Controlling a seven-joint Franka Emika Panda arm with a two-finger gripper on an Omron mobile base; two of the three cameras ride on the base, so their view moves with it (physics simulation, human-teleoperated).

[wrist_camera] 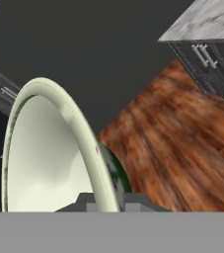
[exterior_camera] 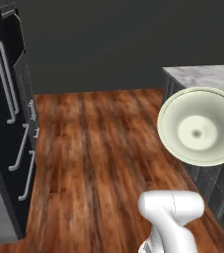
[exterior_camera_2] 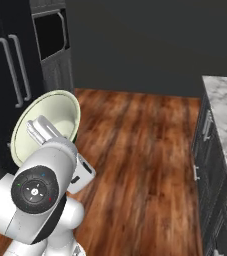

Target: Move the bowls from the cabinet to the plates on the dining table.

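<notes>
1. Pinched at its rim, the bowl stands on edge in the hand view; the gripper is clenched on that rim, one finger each side.
2. Seen from the left base, the bowl faces the camera in mid-air, above the wooden floor, beside a marble-topped unit.
3. No plates are visible yet; the carry looks mid-way.
4. Judgement: keep the grip firm, level the bowl before lowering, and avoid swinging near the dark cabinets.
</notes>
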